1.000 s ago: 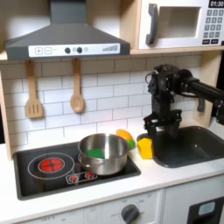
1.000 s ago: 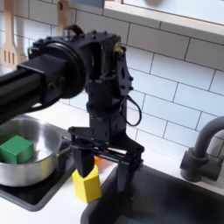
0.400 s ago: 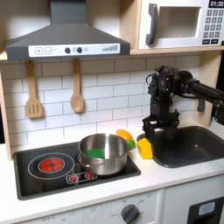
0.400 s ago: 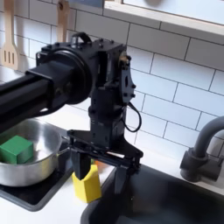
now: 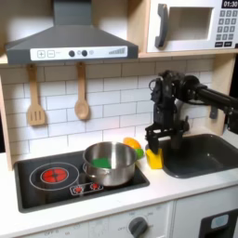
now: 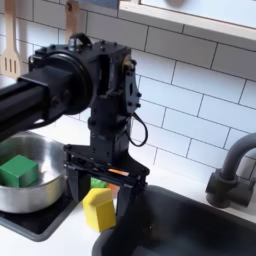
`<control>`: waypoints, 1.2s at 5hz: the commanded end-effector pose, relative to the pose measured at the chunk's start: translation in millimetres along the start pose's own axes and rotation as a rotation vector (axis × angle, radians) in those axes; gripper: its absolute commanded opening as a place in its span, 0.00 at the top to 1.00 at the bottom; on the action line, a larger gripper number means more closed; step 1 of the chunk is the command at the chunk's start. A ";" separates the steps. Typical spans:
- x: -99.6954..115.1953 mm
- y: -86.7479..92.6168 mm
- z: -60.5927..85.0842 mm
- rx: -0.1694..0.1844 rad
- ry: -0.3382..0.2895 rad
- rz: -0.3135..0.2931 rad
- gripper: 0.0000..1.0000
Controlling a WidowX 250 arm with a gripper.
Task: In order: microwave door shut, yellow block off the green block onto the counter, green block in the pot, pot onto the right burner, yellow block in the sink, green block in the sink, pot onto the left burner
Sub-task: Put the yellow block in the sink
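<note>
The microwave door [image 5: 182, 26] at the top right lies flush and shut. The steel pot [image 5: 112, 165] stands on the first exterior view's right burner, with the green block [image 5: 100, 162] [image 6: 17, 170] inside it. On the white counter [image 5: 177, 186] between the pot [image 6: 35, 192] and the sink [image 5: 203, 154] [image 6: 195, 228] rests the yellow block [image 5: 153, 159] [image 6: 98, 209]. My gripper [image 5: 156, 149] [image 6: 100, 195] is open, pointing down, with one finger on each side of the yellow block and not closed on it.
An orange-and-green toy vegetable [image 5: 133, 145] lies behind the pot. The left burner [image 5: 58, 173] glows red on the black cooktop. A dark faucet [image 6: 232, 170] stands at the sink's far side. Wooden utensils [image 5: 82, 93] hang on the tiled wall.
The gripper has moved toward the left in both exterior views and lowered, going from beside the yellow block to straddling it. The blocks and pot have not moved.
</note>
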State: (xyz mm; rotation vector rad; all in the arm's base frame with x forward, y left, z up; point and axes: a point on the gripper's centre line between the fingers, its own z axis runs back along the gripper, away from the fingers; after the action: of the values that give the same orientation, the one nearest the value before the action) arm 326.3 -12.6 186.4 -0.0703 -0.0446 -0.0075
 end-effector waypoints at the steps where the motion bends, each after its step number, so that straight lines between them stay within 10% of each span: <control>1: 3.3 1.4 4.2 -0.079 -0.024 -0.075 0.00; 4: 6.3 14.1 -9.0 -0.006 -0.025 -0.019 0.00; 6: 10.9 11.8 -13.1 -0.030 -0.025 -0.004 0.00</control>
State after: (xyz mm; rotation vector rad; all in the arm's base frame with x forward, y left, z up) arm 337.0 -3.4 175.1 -0.0998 -0.0758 -0.0150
